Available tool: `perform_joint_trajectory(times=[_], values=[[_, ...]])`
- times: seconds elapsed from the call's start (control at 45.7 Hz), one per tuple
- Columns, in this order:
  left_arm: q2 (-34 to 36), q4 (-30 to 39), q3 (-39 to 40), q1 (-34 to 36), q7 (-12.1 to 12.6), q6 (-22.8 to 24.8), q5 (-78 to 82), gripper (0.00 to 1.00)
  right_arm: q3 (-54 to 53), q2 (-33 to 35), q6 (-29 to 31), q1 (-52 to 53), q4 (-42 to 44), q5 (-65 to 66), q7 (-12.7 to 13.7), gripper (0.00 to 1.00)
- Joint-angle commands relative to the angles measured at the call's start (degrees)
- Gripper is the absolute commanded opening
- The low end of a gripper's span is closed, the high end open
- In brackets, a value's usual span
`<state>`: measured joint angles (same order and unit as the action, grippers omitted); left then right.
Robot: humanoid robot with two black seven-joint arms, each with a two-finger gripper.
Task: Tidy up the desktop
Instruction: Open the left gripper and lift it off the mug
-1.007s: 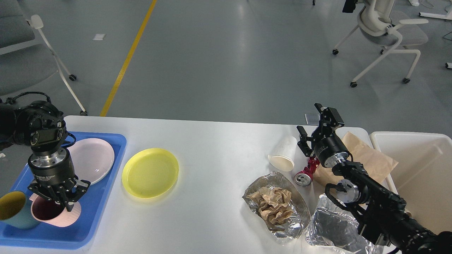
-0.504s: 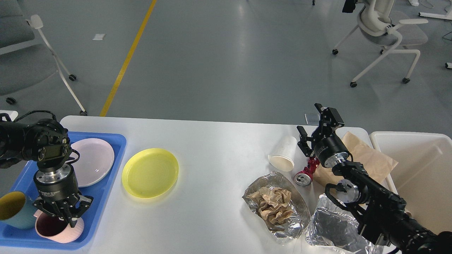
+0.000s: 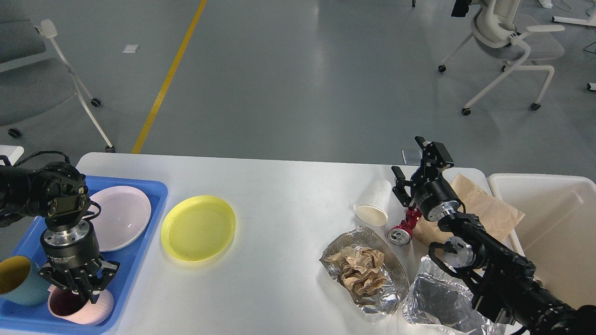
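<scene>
- Mostly cleared on the left: white worktop (image 3: 288,186) fills the lower frame, yellow plate (image 3: 198,227) loose mid-left, litter at right.
- Left gripper (image 3: 77,291) fingers closed on pink cup (image 3: 81,309) rim over blue tray (image 3: 139,260); letting go crooked could tip it onto the teal cup (image 3: 14,281).
- Right gripper (image 3: 416,165) fingers spread, empty; could knock the paper cup (image 3: 375,202).
- Cup base hidden; foil (image 3: 437,302) cut off.

A lab or open office hall: a wide glossy grey floor (image 3: 298,70) marked with a yellow line (image 3: 168,77), white wheeled office chairs (image 3: 505,44) standing past the tabletop's (image 3: 288,186) far edge, and black robot arms (image 3: 493,270) working over it.
</scene>
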<state>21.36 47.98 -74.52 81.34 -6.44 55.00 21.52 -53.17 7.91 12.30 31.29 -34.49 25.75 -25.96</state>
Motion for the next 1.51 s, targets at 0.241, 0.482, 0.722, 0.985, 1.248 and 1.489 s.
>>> perform_joint_trajectory(times=[0.241,0.482,0.722,0.985,1.248,1.489], values=[[0.0,0.0,-0.1,0.3,-0.2,0.0,-0.1,0.6,0.0,0.0,0.0,0.0,0.0,0.0,0.0,1.0],[0.2,0.7,-0.9,2.3,-0.7,0.0,-0.1,0.89,0.0,0.0,0.0,0.0,-0.1,0.0,0.0,1.0],[2.5,4.0,-2.8,10.2,-0.9,0.0,-0.2,0.94,0.0,0.0,0.0,0.0,0.0,0.0,0.0,1.0],[4.4,10.1,-4.8,24.7,-0.9,0.0,-0.2,0.94,0.0,0.0,0.0,0.0,0.0,0.0,0.0,1.0],[3.2,14.2,-3.3,34.3,-0.9,0.0,-1.0,0.94,0.0,0.0,0.0,0.0,0.0,0.0,0.0,1.0],[-3.0,14.2,0.0,37.6,-0.9,0.0,-2.4,0.94,0.0,0.0,0.0,0.0,-0.1,0.0,-0.1,1.0]])
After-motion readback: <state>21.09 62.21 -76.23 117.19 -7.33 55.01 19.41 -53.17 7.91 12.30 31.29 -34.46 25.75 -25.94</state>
